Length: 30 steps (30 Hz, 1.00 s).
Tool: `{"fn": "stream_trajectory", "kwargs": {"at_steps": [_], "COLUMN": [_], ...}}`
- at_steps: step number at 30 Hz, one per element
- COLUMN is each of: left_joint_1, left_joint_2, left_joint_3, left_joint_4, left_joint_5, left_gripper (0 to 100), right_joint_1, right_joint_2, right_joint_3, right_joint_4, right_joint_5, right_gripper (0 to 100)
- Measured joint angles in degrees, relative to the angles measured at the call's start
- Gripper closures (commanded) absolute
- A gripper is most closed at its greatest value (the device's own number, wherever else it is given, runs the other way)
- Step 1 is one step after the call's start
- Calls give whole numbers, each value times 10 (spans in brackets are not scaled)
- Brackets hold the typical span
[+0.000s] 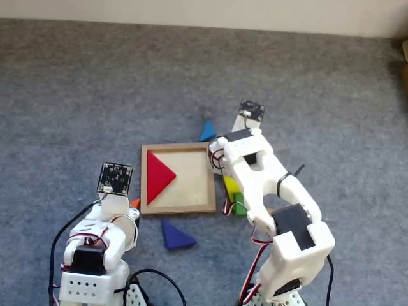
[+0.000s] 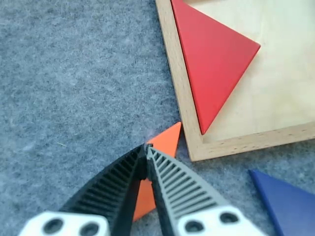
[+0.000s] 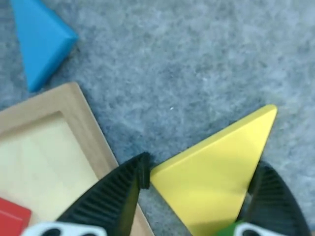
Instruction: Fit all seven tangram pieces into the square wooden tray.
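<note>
The square wooden tray (image 1: 209, 182) lies mid-table with a red triangle (image 1: 158, 174) in its left half. My left gripper (image 2: 146, 148) is shut, its tips resting over a small orange parallelogram (image 2: 166, 139) just off the tray's near left corner (image 2: 193, 147). My right gripper (image 3: 199, 174) is open beside the tray's right rim (image 3: 86, 118). Its jaws stand on either side of a yellow triangle (image 3: 216, 169) on the carpet, close against its edges. A green piece (image 1: 240, 208) touches the yellow one (image 1: 230, 185). A light blue triangle (image 1: 207, 132) lies beyond the tray, a dark blue one (image 1: 176, 236) in front.
Grey carpet covers the whole table. The right arm's body (image 1: 268, 185) stretches over the ground right of the tray and hides part of the yellow and green pieces. The left arm's base (image 1: 95, 261) stands at the near left.
</note>
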Motion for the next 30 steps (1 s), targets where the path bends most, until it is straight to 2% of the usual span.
{"fn": "stream_trajectory", "kwargs": {"at_steps": [12,19,30], "left_joint_1": [0,0,0], "left_joint_2": [0,0,0], "left_joint_3": [0,0,0], "left_joint_4": [0,0,0], "left_joint_5": [0,0,0], "left_gripper": [991,991,991], "right_joint_1": [0,-6,-6], "right_joint_2": [0,-3,-25], "right_joint_3": [-1,-19,-19], "right_joint_4": [11,75,81], "right_joint_5": [2,2,2], "right_gripper": [701,575,574]}}
